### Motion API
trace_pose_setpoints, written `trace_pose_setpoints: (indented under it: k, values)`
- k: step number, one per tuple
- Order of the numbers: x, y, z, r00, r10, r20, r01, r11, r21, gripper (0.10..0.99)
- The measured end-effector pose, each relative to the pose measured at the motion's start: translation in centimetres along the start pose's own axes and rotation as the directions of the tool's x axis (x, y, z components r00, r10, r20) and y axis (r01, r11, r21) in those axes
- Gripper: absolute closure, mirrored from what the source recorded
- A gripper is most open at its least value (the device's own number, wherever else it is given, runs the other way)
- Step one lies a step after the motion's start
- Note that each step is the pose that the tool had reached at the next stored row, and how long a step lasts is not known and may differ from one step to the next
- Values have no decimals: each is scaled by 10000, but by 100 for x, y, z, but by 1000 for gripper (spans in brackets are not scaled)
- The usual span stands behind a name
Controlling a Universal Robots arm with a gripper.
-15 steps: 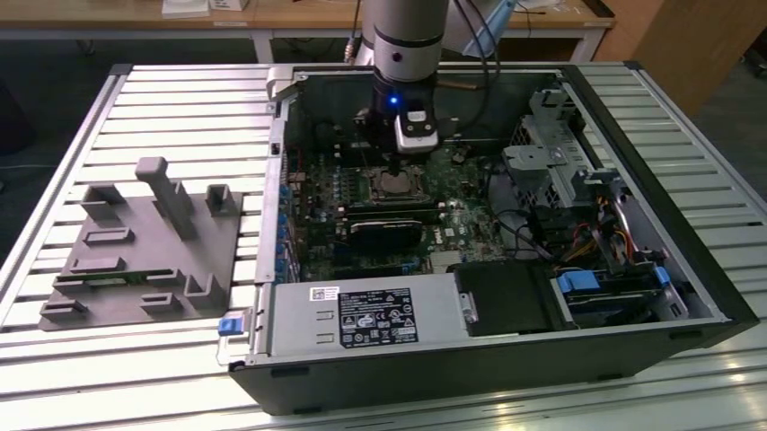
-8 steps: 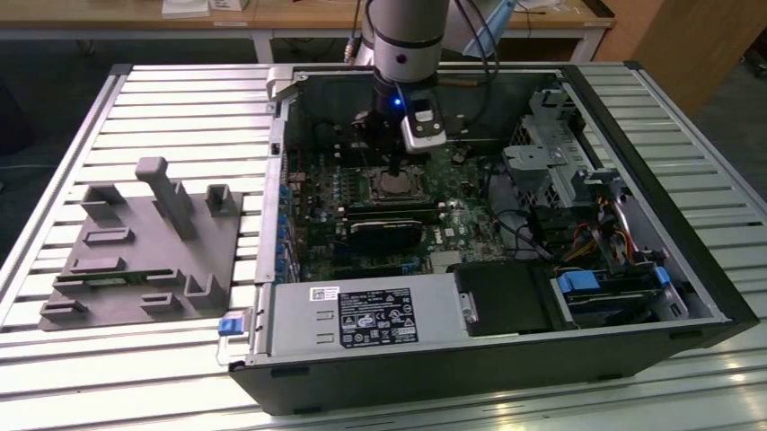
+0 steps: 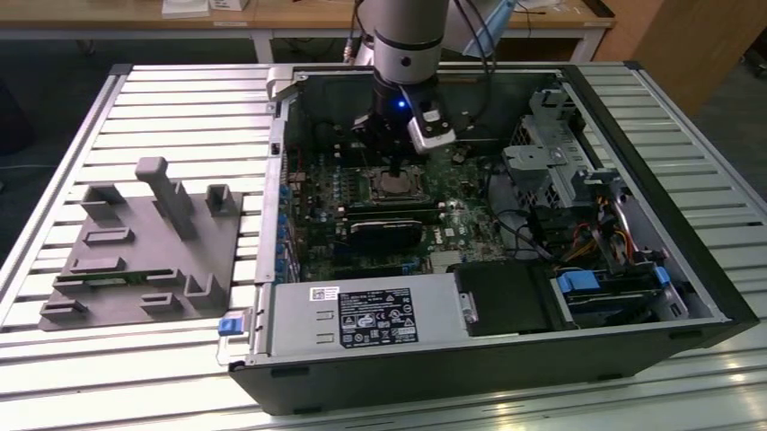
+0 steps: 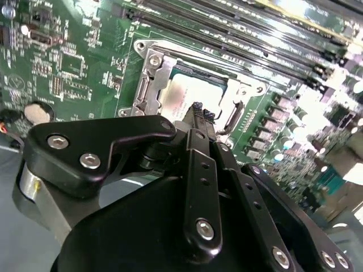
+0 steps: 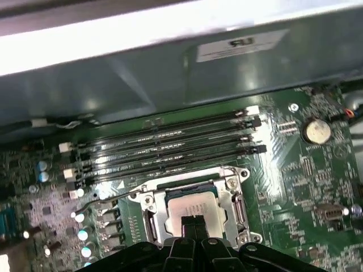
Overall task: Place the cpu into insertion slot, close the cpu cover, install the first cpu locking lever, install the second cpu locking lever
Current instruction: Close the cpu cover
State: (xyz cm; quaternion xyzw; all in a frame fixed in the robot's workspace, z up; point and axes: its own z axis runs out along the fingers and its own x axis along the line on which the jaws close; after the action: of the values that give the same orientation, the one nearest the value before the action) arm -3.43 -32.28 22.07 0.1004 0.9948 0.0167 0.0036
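We're holding the tool (image 4: 199,109) pinched narrow, tips right over the chip (image 5: 190,205). Chip is sitting flat in the socket (image 5: 187,186), cover (image 5: 154,218) lying around it, memory sticks (image 5: 170,148) running beside the socket.

Stands upright at twelve o'clock of the exterior view with the grey arm (image 3: 405,36), wrist aimed straight down toward six. Carries the black gripper (image 3: 393,164) directly beneath the wrist. Shows, in both wrist views, that gripper (image 4: 201,111) (image 5: 195,224) with two slim fingers (image 4: 198,158) pressed together, tips side by side.
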Motion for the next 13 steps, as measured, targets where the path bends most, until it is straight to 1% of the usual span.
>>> trace_pose_setpoints:
  k: [3, 5, 7, 8, 11, 12, 13]
  values:
    - [0, 0, 12, 9986, -536, 19, 536, 9986, -9, 980]
    - [0, -1, 20, 9962, -873, 39, 873, 9962, -15, 980]
    - [1, -1, 26, 9935, -1138, 77, 1138, 9935, -20, 980]
    - [1, -2, 29, 9925, -1214, 125, 1214, 9926, -23, 980]
    - [14, -4, 42, 9915, -1260, 326, 1262, 9920, -41, 980]
    - [20, -6, 45, 9914, -1259, 364, 1261, 9920, -36, 980]
    - [22, -6, 47, 9916, -1237, 371, 1239, 9923, -33, 980]
